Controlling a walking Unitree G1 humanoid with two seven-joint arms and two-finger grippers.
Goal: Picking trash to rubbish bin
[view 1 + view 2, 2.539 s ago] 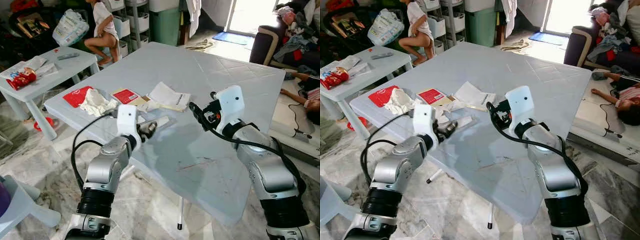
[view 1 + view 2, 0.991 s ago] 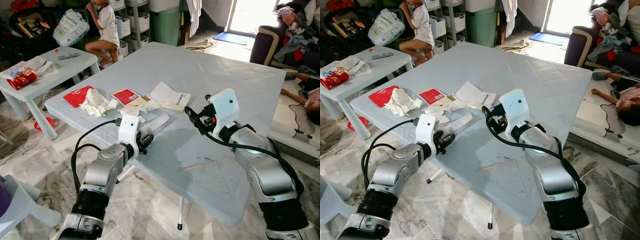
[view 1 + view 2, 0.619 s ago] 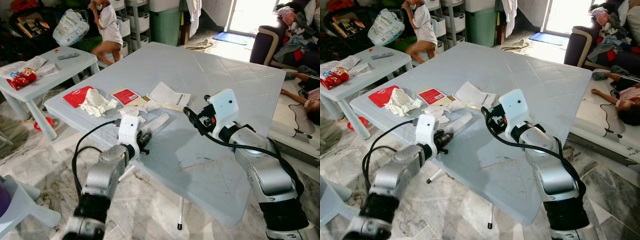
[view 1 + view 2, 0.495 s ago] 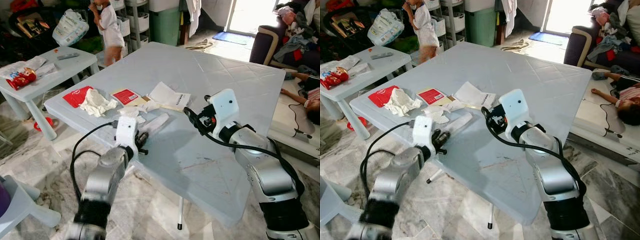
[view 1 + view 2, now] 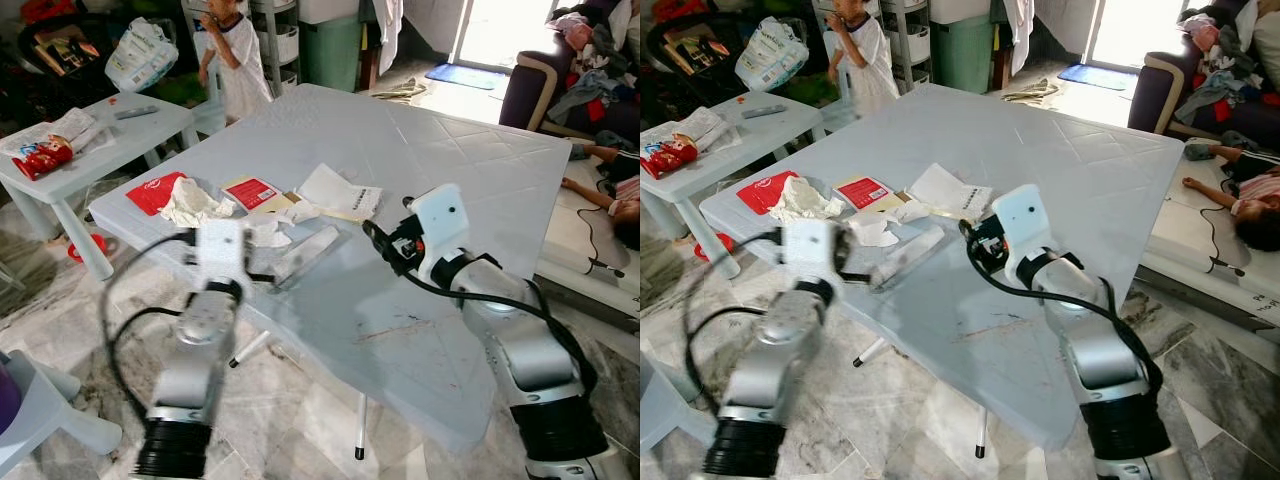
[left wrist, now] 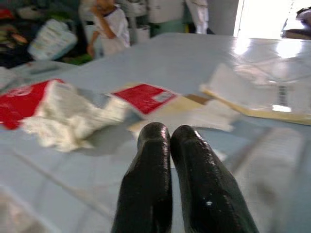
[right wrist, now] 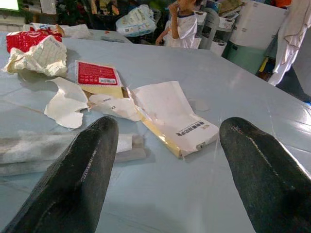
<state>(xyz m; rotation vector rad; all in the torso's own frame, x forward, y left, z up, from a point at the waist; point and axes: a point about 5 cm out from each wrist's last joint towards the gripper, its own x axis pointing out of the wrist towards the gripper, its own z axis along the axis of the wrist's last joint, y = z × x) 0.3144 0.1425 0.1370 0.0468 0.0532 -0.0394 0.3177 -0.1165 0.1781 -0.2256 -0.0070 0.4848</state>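
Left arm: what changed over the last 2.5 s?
The left gripper pulled back to the table's near edge, then swung up and left, blurred, fingers shut and empty. The right gripper edged slightly toward the white envelope, still open. The trash is unmoved except the pale strip, which shifted a little.

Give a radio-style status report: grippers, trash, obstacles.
Left gripper shut, empty, low over table near trash. Right gripper open, facing white envelope. Crumpled tissue, red packet untouched. Person beyond table.
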